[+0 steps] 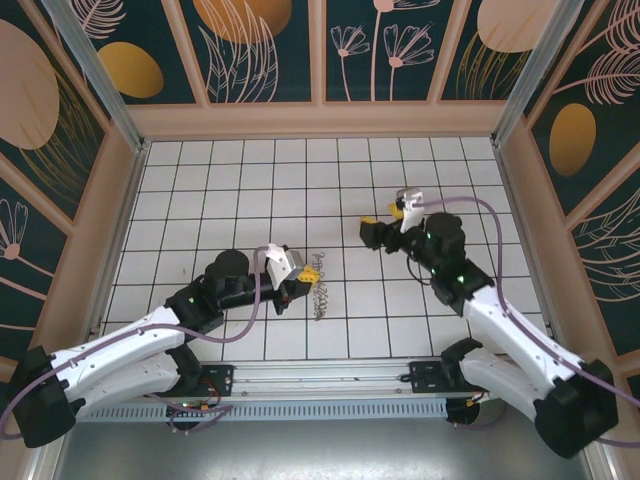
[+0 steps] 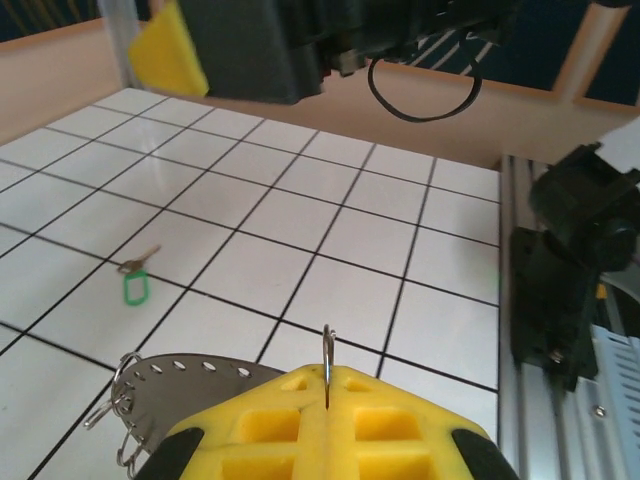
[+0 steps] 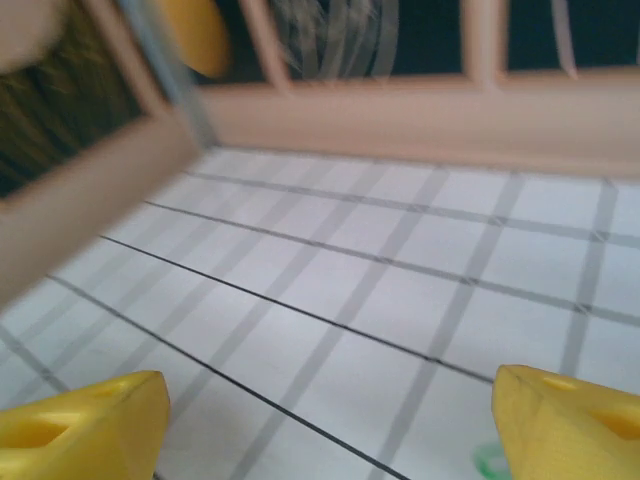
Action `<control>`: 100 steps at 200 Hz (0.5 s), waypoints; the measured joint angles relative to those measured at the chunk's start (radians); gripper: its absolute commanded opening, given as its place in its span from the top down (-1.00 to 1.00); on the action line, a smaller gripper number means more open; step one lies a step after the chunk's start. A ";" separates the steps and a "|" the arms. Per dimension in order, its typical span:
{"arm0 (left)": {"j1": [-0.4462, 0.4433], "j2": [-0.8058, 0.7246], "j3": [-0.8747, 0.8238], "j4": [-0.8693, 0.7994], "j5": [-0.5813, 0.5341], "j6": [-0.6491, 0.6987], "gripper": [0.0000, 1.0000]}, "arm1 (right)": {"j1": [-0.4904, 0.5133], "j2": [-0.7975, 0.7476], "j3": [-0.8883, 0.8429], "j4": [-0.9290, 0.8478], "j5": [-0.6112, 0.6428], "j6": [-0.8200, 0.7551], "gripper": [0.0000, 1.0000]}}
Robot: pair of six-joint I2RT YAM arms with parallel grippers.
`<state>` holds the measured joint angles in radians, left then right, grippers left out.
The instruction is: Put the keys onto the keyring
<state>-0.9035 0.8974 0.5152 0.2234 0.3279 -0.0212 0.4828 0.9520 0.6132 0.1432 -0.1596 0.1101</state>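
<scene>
While left pincer [image 2: 328,392] clamps keyring [image 2: 190,385], key [image 2: 136,284] lies flat, blade angled away rightward.

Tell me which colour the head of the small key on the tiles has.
Bright green; the key shows best in the left wrist view.

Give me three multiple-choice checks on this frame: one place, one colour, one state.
1. Where is the key? A) on a floor tile B) threaded on the keyring C) in the right gripper
2. Its head's colour? A) red B) green C) blue
3. The right gripper is: A) open B) shut on the key C) shut on the keyring
Answers: 1 A, it lies on the tile, apart from the keyring; 2 B, green head in the left wrist view; 3 A, its yellow fingers stand wide apart, nothing between.
</scene>
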 measured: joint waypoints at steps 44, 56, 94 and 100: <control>0.000 0.000 -0.061 0.072 -0.110 -0.041 1.00 | -0.103 0.279 0.094 -0.191 0.040 -0.033 -0.48; 0.000 -0.002 -0.069 0.079 -0.135 -0.046 1.00 | -0.134 0.352 0.126 -0.219 0.053 -0.043 -0.40; 0.000 -0.013 -0.071 0.079 -0.185 -0.053 1.00 | -0.181 0.561 0.249 -0.268 0.083 -0.068 -0.26; 0.000 -0.019 -0.071 0.079 -0.186 -0.053 1.00 | -0.183 0.597 0.273 -0.274 0.086 -0.075 -0.25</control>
<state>-0.9035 0.8780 0.4446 0.3019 0.1417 -0.0742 0.2996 1.5490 0.8864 -0.1303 -0.0734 0.0349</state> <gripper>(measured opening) 0.041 0.633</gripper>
